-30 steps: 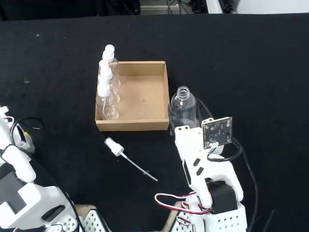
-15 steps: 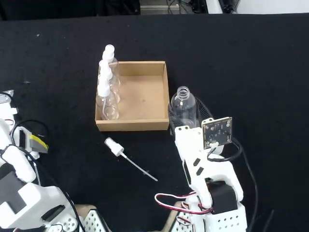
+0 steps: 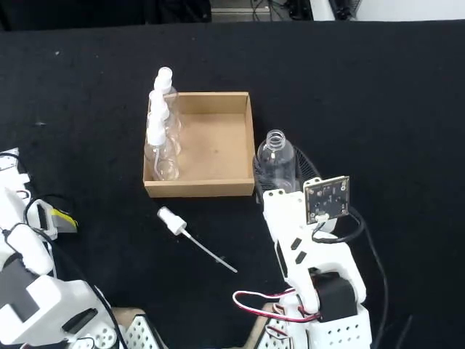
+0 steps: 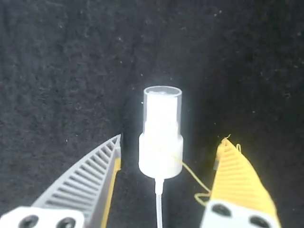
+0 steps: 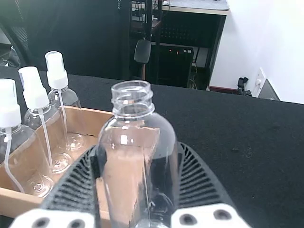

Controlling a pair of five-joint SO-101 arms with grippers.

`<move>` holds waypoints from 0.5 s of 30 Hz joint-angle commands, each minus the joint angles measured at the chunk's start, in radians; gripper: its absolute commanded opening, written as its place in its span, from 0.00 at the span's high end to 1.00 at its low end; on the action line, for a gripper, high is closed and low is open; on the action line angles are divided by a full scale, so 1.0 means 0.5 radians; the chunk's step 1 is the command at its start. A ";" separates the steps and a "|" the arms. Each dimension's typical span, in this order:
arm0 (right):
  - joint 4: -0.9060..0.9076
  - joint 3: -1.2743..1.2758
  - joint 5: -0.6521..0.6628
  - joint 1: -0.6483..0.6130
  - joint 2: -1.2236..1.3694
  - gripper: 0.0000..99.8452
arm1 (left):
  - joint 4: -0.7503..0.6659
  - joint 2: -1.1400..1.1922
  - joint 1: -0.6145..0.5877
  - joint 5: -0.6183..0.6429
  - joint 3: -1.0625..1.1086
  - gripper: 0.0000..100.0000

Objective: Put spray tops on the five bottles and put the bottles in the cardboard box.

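Over the black desk (image 3: 378, 87), the left pincer (image 4: 171, 139) was spread. Its grey and yellow fingers stood on either side of the loose spray top (image 4: 161, 121), with a gap on each side. The top lay flat between them, its thin tube running back toward the pincer's base. How high above the desk the pincer stood could not be told. The right pincer (image 5: 140, 152) was pinching the open-necked bottle (image 5: 133, 102) upright. The cardboard box (image 3: 200, 187) was just beside it on its left, and capped bottles (image 5: 64, 107) stood along the box's left wall.

The top looked small, round and light, so an off-centre close would probably roll it or flick it out from between the fingers instead of catching it. A grip that landed on the tube rather than the collar would likely leave the top dangling. The long, bendy tube would then be hard to steer into the narrow neck and could catch on the rim. Pressing the top down could also tilt the smooth bottle or make it slip in the right pincer, since it was held only around its body. With the box so near, a tilting bottle might knock its wall.
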 commanded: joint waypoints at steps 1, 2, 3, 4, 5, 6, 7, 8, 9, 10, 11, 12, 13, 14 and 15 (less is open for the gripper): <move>-0.046 -0.054 0.000 0.028 -0.026 0.99 | -0.025 -0.021 -0.011 0.028 -0.008 0.77; -0.046 -0.054 0.000 0.028 -0.026 0.99 | -0.006 -0.025 -0.002 0.028 -0.011 0.82; -0.046 -0.054 0.000 0.028 -0.026 0.99 | 0.034 -0.025 0.014 0.025 -0.023 0.86; -0.046 -0.054 0.000 0.028 -0.026 0.99 | 0.077 -0.037 0.020 0.025 -0.029 0.92; -0.046 -0.054 0.000 0.028 -0.026 0.99 | 0.107 -0.040 0.023 0.025 -0.029 0.96; -0.046 -0.054 0.000 0.028 -0.026 0.99 | 0.129 -0.040 0.032 0.025 -0.032 0.98; -0.046 -0.054 0.000 0.028 -0.026 0.99 | 0.150 -0.040 0.048 0.021 -0.054 0.96; -0.046 -0.054 0.000 0.028 -0.026 0.99 | 0.172 -0.040 0.048 0.018 -0.075 0.95; -0.046 -0.054 0.000 0.028 -0.026 0.99 | 0.184 -0.040 0.048 0.018 -0.103 0.97; -0.046 -0.054 0.000 0.028 -0.026 0.99 | 0.199 -0.040 0.051 0.018 -0.124 0.97; -0.046 -0.054 0.000 0.028 -0.026 0.99 | 0.203 -0.040 0.054 0.015 -0.130 0.97; -0.046 -0.054 0.000 0.028 -0.026 0.99 | 0.203 -0.040 0.057 0.012 -0.130 0.97; -0.046 -0.054 0.000 0.028 -0.026 0.99 | 0.203 -0.037 0.060 0.012 -0.130 0.96; -0.046 -0.054 0.000 0.028 -0.026 0.99 | 0.196 -0.021 0.060 0.009 -0.137 0.96; -0.046 -0.054 0.000 0.028 -0.026 0.99 | 0.196 -0.018 0.060 -0.018 -0.143 0.96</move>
